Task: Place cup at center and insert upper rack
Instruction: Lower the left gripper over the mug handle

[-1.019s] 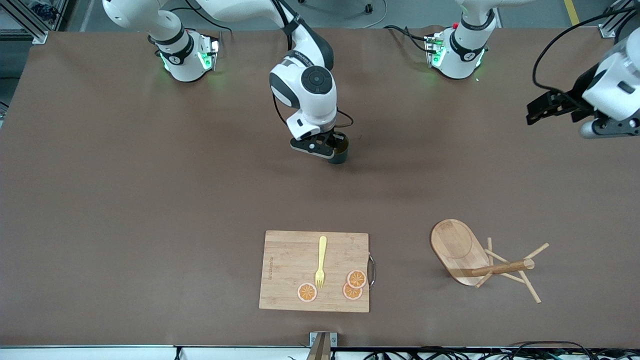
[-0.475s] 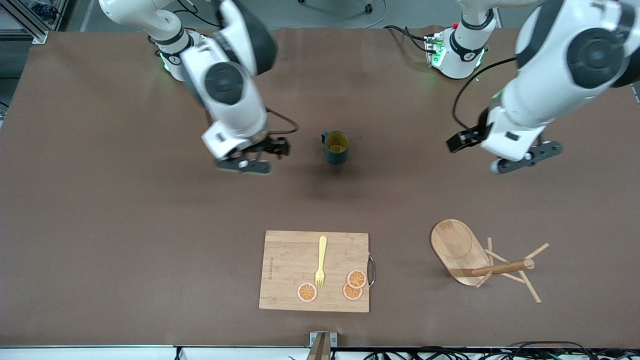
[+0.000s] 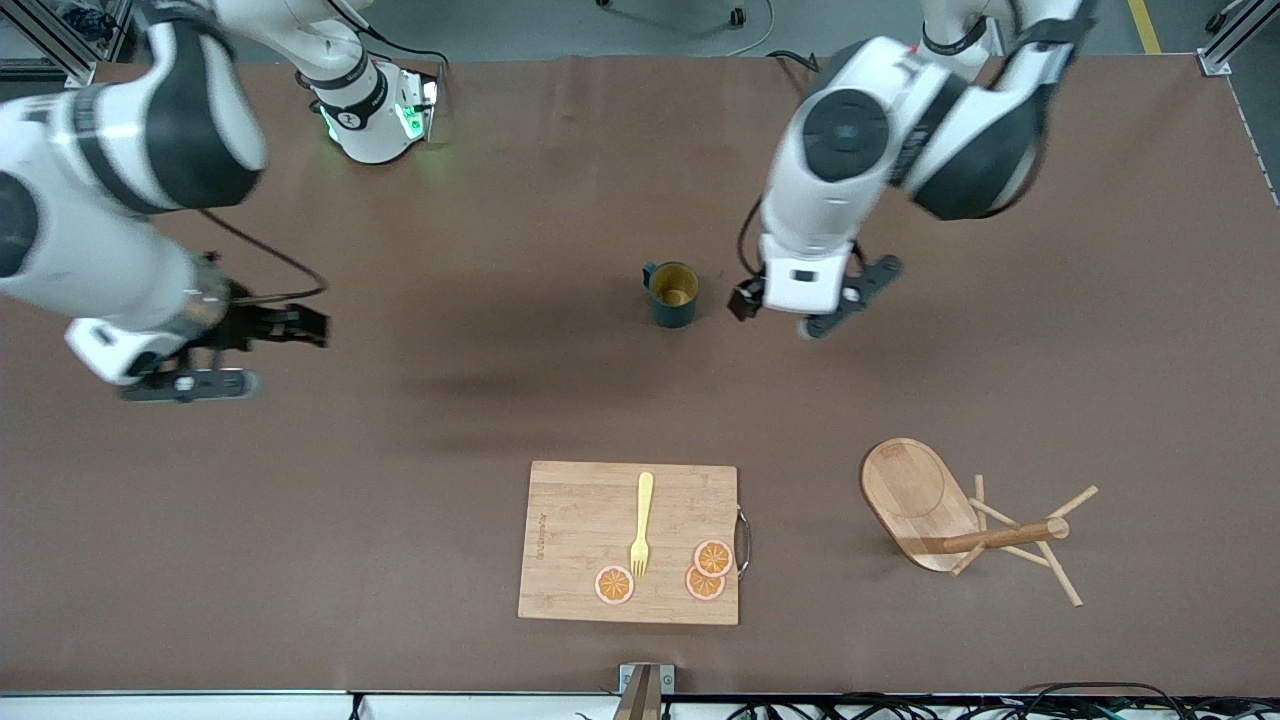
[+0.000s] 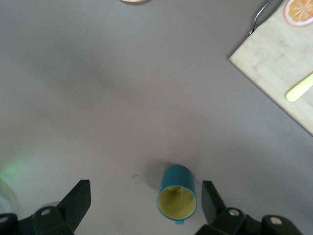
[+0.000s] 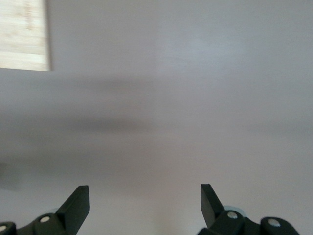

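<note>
Brown bench (image 3: 400, 500): the upper rack (image 3: 960, 515) lies tipped over toward the left arm's end. The cup (image 3: 672, 293) stands upright mid-bench, released. Right end effector (image 3: 262, 330) has withdrawn, wide, empty; left end effector (image 3: 790, 300), wide, has swung beside the cup. Rack remains.

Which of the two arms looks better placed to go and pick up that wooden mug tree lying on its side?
Probably the left. The left gripper, open, hangs beside the cup, toward the end of the table where the upper rack lies tipped over. The right gripper, also open, is over bare table toward the right arm's end.
</note>
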Motion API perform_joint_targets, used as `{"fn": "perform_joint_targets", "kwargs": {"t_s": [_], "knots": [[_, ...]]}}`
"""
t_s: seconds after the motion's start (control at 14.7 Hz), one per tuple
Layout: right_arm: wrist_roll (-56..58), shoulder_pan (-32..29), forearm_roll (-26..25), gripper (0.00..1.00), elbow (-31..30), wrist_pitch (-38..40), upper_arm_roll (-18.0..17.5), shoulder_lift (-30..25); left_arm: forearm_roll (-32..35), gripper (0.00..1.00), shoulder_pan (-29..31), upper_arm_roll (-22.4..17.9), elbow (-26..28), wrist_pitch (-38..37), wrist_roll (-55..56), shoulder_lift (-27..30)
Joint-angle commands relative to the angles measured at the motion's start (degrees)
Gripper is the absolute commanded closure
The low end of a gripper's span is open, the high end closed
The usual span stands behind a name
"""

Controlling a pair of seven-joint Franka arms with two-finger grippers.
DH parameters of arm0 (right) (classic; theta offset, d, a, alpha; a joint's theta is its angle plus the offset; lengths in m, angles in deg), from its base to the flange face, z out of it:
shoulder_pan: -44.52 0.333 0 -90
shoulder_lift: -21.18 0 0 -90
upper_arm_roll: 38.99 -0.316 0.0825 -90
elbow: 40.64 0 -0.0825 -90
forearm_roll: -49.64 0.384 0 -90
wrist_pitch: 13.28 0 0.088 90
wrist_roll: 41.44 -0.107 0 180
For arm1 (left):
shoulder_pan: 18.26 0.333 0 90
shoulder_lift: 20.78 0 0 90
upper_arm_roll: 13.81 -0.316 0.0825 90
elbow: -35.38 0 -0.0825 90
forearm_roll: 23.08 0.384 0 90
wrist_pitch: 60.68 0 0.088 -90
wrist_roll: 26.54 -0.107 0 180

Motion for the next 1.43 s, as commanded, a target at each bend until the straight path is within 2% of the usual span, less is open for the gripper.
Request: {"fn": "perform_joint_targets", "kwargs": {"t_s": [0.0, 0.14, 0.34, 0.54, 0.75, 1.15, 1.36], "knots": [[3.4, -4.7, -1.6, 0.0, 0.8, 2.6, -1.6, -1.7, 5.9, 0.0, -7.9, -0.4, -0.4, 1.5, 12.5, -4.0], [3.3, -5.6, -3.5, 0.0, 3.2, 5.0, -1.6, -1.5, 8.8, 0.0, -13.3, -0.4, 0.1, 4.5, 23.1, -6.6], [3.4, -8.5, -3.8, 0.0, 7.1, 7.0, -1.7, -1.2, 13.9, 0.0, -20.7, -0.4, 0.2, 4.7, 34.7, -9.4], [3.3, -9.2, -3.8, 0.0, 9.6, 9.6, -1.6, -1.2, 23.4, 0.03, -27.4, -0.4, 0.3, 4.2, 47.0, -13.8], [3.3, -11.1, -3.4, 0.0, 9.7, 9.7, -1.8, -1.1, 32.7, 0.04, -32.6, -0.4, 0.2, 4.2, 54.6, -18.3], [2.4, -10.9, -2.6, 0.0, 9.9, 9.7, -1.8, -0.8, 45.5, 0.12, -36.0, -0.6, 0.3, 2.0, 64.0, -24.9], [2.4, -10.6, -2.5, 0.0, 9.4, 11.1, -2.2, -1.1, 48.3, 0.16, -36.1, -0.7, 0.2, 1.6, 67.6, -26.5]]}}
